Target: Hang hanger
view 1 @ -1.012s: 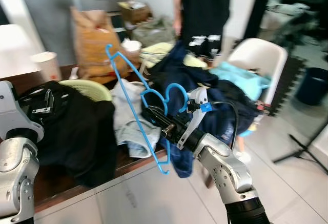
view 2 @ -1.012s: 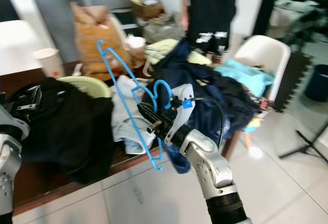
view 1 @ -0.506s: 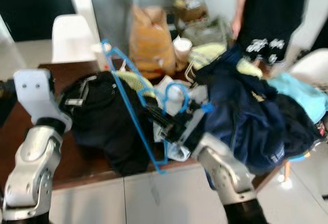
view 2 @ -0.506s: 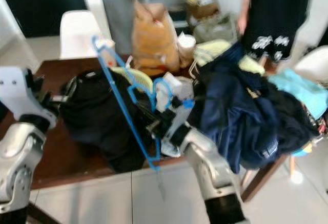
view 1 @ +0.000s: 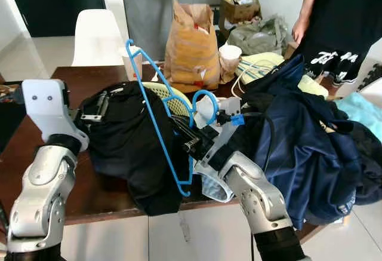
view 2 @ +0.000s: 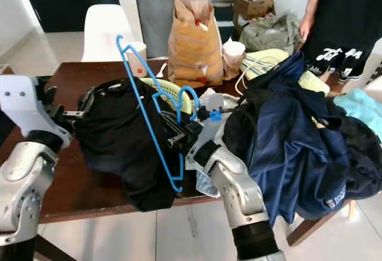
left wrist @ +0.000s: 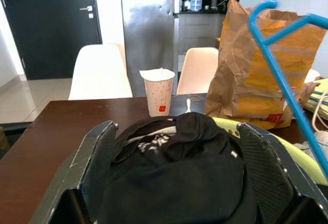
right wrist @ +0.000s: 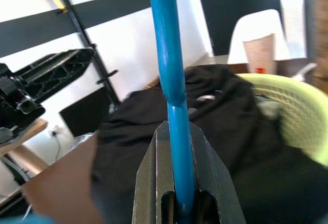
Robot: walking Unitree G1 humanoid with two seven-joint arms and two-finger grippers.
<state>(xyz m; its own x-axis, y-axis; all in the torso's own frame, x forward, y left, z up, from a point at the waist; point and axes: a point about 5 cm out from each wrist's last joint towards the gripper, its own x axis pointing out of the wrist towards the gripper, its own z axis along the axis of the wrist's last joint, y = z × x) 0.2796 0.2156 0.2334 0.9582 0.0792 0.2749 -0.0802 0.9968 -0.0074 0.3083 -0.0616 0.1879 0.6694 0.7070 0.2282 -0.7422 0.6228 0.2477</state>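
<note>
Left gripper (left wrist: 177, 183): fingers spread wide, poised over the black garment (view 1: 128, 138) at the left of the table (view 1: 36, 153); nothing held. Paper cup (left wrist: 157, 90) and brown paper bag (view 1: 192, 43) at the far edge. Blue hanger (view 1: 156, 114): held up over the table's near middle, tilted, hook near the pale green basket (view 1: 170, 97). Right gripper (right wrist: 177, 193): fingers clamped narrow on the hanger's bar. Navy clothing (view 1: 304, 147) heaped at right; a person (view 1: 337, 16) far right.

Keep the clamp firm, carry the hanger clear of the clothing, locate a rail before raising; no rail in sight.

Against a second ago: scene shifted right in frame through camera turn; grip on hanger unchanged.
</note>
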